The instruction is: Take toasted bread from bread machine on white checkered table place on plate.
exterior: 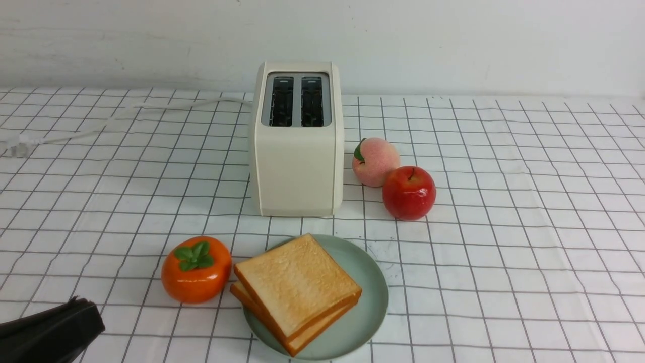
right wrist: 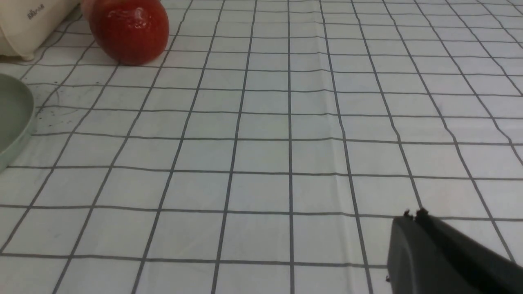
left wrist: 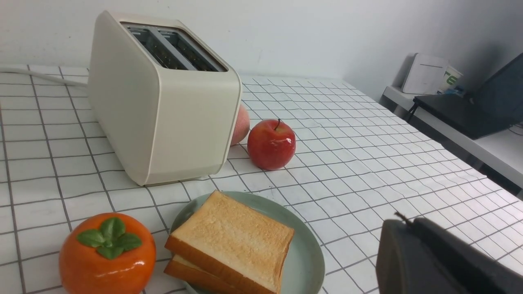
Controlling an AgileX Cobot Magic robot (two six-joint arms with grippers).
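Two slices of toasted bread (exterior: 296,290) (left wrist: 231,239) lie stacked on the mint-green plate (exterior: 368,302) (left wrist: 304,261) near the front of the white checkered table (exterior: 504,242). Behind the plate stands the cream bread machine (exterior: 297,156) (left wrist: 163,110), both dark slots empty. My left gripper (exterior: 80,307) (left wrist: 408,222) hangs well above the table at the front left, shut with nothing in it, well apart from the plate. In its own wrist view my right gripper (right wrist: 412,215) is shut and empty over bare cloth, to the right of the plate's rim (right wrist: 16,118); the front view does not show it.
An orange persimmon (exterior: 196,269) (left wrist: 107,255) sits just off the plate's left side. A red apple (exterior: 408,193) (left wrist: 271,144) (right wrist: 128,30) and a pink peach (exterior: 375,161) sit right of the toaster. A white cord (exterior: 126,118) runs back left. A side desk (left wrist: 470,122) stands beyond the table's right edge.
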